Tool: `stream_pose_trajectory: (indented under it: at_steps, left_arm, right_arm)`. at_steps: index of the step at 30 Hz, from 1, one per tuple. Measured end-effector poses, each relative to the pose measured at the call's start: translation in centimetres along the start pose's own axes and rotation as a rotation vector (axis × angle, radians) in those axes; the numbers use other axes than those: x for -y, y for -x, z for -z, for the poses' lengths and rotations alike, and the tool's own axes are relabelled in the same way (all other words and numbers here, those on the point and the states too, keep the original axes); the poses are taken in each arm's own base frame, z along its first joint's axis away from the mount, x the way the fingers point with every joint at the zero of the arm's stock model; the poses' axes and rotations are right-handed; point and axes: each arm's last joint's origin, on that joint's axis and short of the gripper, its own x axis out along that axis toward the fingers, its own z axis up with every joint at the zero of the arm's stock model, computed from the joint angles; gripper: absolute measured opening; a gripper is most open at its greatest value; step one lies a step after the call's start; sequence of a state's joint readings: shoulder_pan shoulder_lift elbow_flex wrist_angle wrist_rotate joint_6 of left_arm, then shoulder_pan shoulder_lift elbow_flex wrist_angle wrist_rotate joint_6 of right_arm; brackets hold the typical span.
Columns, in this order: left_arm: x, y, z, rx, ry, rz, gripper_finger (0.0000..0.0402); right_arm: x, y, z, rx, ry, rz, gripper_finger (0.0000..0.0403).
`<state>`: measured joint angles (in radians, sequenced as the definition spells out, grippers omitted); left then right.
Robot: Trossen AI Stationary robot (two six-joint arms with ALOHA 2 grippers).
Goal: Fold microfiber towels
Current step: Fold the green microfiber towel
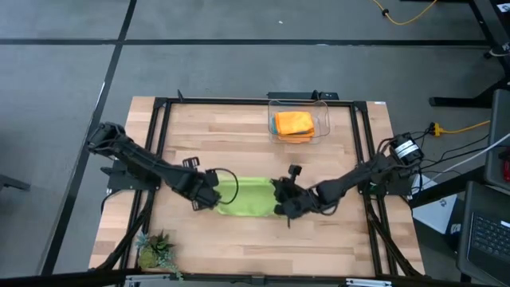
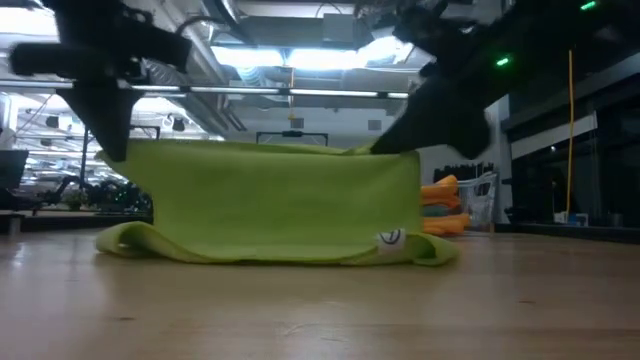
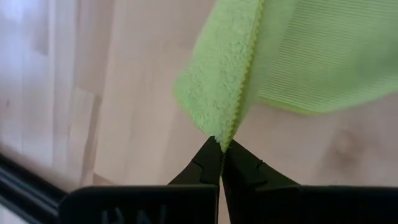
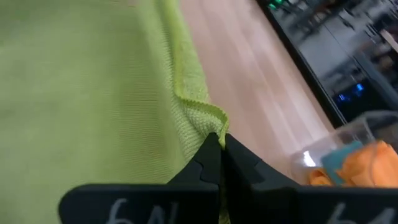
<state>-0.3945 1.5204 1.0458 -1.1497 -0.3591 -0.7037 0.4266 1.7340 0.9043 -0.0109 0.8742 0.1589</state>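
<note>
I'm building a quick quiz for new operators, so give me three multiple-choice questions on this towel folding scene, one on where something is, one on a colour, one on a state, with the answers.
1. Where do the folded orange towels sit?
A. In the clear container at the table's far side
B. Beside the small plant
C. Under the left arm

2. What colour is the towel held by both grippers?
A. Turquoise
B. Lime green
C. Orange

3. How is that towel lying?
A. Flat on the table
B. Rolled into a tube
C. One edge lifted, the lower part resting on the table

Answers:
1 A, the high view shows them inside the container.
2 B, the green towel is plainly lime.
3 C, the left gripper and right gripper each pinch a corner, raised in the low view.
</note>
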Motion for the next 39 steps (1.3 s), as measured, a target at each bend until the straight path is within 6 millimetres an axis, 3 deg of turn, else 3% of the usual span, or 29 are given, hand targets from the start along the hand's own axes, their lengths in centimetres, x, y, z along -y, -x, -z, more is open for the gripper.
stream_pose_trajectory:
  at_steps: [11, 17, 22, 27, 39]
  left_arm:
    - [3.6, 1.4, 1.0, 0.181, -0.066, 0.129, 0.0000]
    - [3.7, -0.4, 2.7, 0.135, -0.042, 0.087, 0.0000]
    - [3.4, -2.1, 3.7, 0.118, -0.012, 0.036, 0.0000]
    - [3.7, -2.1, 3.5, 0.143, -0.011, 0.067, 0.0000]
    - [5.5, -1.5, 2.0, 0.286, -0.043, 0.268, 0.0000]
  right_arm:
    - [-3.1, 3.8, 0.5, 0.066, 0.101, -0.120, 0.0004]
    - [-4.1, 5.2, 1.0, 0.082, 0.117, -0.158, 0.0004]
    - [-4.3, 5.7, 2.5, 0.085, 0.070, -0.120, 0.0004]
    - [-4.8, 6.3, 3.3, 0.086, 0.015, -0.167, 0.0004]
    - [-5.8, 6.8, 2.6, 0.109, 0.018, -0.413, 0.0004]
